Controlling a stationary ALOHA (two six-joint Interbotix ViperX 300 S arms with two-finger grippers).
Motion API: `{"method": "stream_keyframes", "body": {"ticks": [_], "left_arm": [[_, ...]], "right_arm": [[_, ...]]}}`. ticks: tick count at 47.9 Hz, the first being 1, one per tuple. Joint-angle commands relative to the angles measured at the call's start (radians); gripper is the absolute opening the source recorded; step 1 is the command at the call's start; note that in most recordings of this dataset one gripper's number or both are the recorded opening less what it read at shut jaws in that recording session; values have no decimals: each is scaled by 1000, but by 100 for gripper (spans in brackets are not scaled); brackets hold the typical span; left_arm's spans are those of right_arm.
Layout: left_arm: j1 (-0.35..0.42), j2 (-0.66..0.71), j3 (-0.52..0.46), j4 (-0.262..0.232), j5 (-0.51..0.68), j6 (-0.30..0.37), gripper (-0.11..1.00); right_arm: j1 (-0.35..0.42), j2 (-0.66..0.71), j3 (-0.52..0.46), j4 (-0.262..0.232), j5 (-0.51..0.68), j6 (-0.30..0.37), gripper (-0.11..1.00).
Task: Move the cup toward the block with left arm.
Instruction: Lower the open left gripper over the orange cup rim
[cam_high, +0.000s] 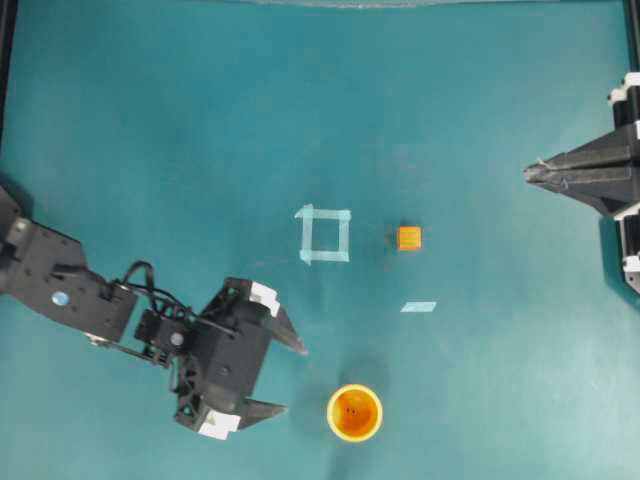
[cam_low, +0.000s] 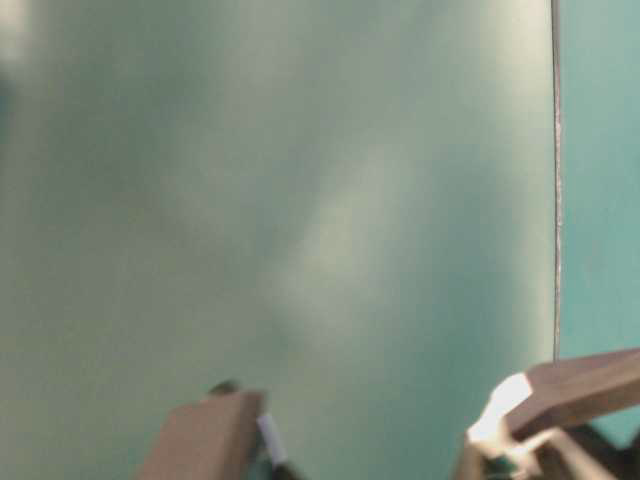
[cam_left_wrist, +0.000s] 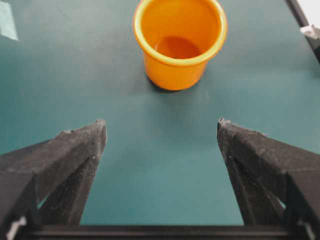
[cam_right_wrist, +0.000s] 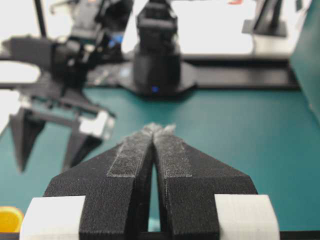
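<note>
Jaws spread wide and holding nothing, the left gripper (cam_high: 285, 378) faces the cup (cam_high: 355, 412), which stands upright on the green table (cam_high: 180, 140) just ahead of its fingertips and near the front edge. The block (cam_high: 408, 237) sits well apart, beyond a strip of tape (cam_high: 418, 306) and beside a taped square (cam_high: 325, 235). The right gripper (cam_high: 535, 173) waits at the far side, pinched shut and empty. The cup looks light: a finger catching its rim could tip it, and an off-centre shove might send it spinning wide of the block or off the table edge.
</note>
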Motion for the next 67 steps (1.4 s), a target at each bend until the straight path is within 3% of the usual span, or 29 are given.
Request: {"method": "stream_keyframes", "body": {"ticks": [1,34,67], "left_arm": [[-9,20,-40,2,-11,0,86],[-9,195,-181,-2,-64,-5,86],[-29,270,-278,-2,-66,-20,86]], "right_arm": [[-2,0,-26,2,-5,0,0],[-2,3,-23,2,12,0,0],[-2,6,-23,0,44,0,0]]}}
